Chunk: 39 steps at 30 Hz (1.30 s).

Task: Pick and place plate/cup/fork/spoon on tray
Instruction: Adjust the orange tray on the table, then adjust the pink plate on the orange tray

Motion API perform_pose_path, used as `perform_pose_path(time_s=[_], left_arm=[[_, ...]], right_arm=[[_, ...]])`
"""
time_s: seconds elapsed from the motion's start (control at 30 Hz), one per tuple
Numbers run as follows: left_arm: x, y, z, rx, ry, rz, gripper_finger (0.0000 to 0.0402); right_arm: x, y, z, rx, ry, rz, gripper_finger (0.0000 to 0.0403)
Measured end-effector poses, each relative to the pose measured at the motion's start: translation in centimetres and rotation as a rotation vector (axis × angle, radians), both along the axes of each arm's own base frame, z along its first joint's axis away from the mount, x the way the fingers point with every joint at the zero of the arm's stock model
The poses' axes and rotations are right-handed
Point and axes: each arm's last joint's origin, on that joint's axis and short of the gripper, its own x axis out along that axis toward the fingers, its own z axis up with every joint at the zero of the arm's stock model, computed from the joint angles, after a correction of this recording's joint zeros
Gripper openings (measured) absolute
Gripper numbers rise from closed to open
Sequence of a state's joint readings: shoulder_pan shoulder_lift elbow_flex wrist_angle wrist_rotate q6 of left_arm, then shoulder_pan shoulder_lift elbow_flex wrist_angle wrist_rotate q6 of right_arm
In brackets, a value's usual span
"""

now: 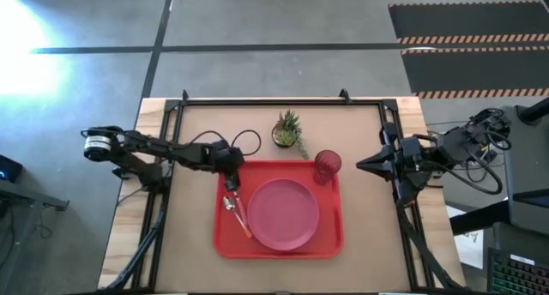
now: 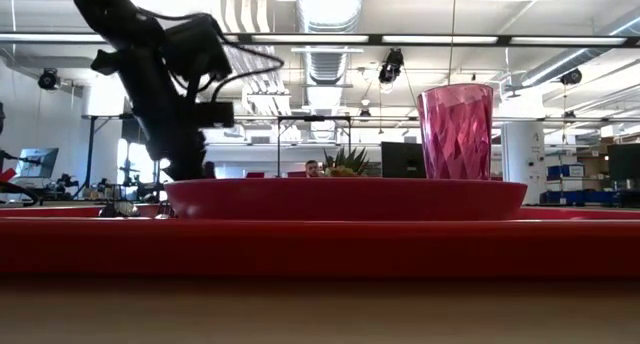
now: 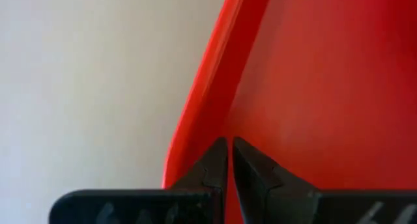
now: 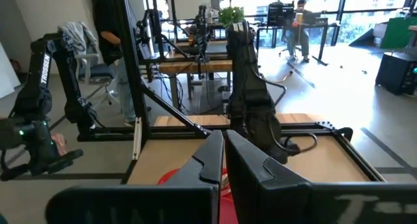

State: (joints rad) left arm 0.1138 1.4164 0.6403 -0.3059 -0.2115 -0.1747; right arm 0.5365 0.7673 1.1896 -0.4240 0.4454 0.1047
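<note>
Tray (image 1: 279, 248): large, rectangular, glossy red plastic with rounded corners and a raised rim. It lies flat near the middle of the brown desk (image 1: 360, 132).

Contents of the tray:
- Plate (image 1: 283, 213): round, flat, pink plastic. It sits at the tray's centre and spans about half the tray's width. In the low view its rim (image 2: 345, 198) shows as a broad, shallow band above the tray's front wall (image 2: 320, 246).
- Cup (image 1: 327, 165): translucent red-pink plastic tumbler, taller than wide, with a faceted wall (image 2: 455, 134). It stands upright in the tray's far right corner, just beside the plate.
- Spoon (image 1: 230, 204): silver metal bowl and orange plastic handle. It lies on the tray floor along the left side, next to the plate.
- Fork (image 1: 239, 207): pink-red handle, held close beside the spoon. Its tines are hard to make out from above.

Outside the tray, a small potted green plant (image 1: 289, 130) with spiky leaves stands on the desk just beyond the far rim.

Left tool (image 1: 232, 184): positioned over the tray's far left corner, above the spoon end. Its dark fingers (image 3: 215, 162) are clenched together and grasp the fork; the left wrist view shows them pointed at the smooth red rim (image 3: 215, 81).

Right tool (image 1: 362, 165): clenched and empty. It waits off the tray at the desk's right side, tips pointing toward the cup.
</note>
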Motion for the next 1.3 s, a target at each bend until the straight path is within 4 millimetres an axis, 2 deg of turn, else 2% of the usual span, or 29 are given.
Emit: perform_pose_path(time_s=[0.2, 0.33, 0.6, 0.8, 0.97, 1.13, 1.3], left_arm=[[0.7, -0.1, 2.8, 0.024, -0.235, -0.012, 0.0006], [-0.2, -0.2, 5.7, 0.049, -0.383, -0.003, 0.0006], [-3.9, -0.6, 13.2, 0.093, -0.744, -0.005, 0.0006], [-7.7, -1.0, 17.1, 0.179, -0.989, -0.039, 0.0006], [-9.6, -1.2, 18.0, 0.225, -1.05, -0.035, 0.0006], [-9.9, -1.2, 17.6, 0.236, -1.043, -0.03, 0.0006], [-9.3, -1.1, 17.1, 0.232, -1.016, -0.031, 0.0006]], right_arm=[[0.0, 0.0, -0.2, 0.011, 0.016, -0.002, 0.0009], [0.2, 0.1, -1.1, 0.084, 0.092, -0.019, 0.0009], [3.9, 2.4, -7.3, 0.222, 0.367, -0.087, 0.0009], [7.2, 4.3, -13.4, 0.333, 0.553, -0.214, 0.0009], [10.0, 6.3, -19.2, 0.422, 0.73, -0.243, 0.0009], [13.0, 8.6, -23.7, 0.48, 0.851, -0.151, 0.0009], [14.6, 9.9, -26.1, 0.504, 0.958, -0.115, 0.0009]])
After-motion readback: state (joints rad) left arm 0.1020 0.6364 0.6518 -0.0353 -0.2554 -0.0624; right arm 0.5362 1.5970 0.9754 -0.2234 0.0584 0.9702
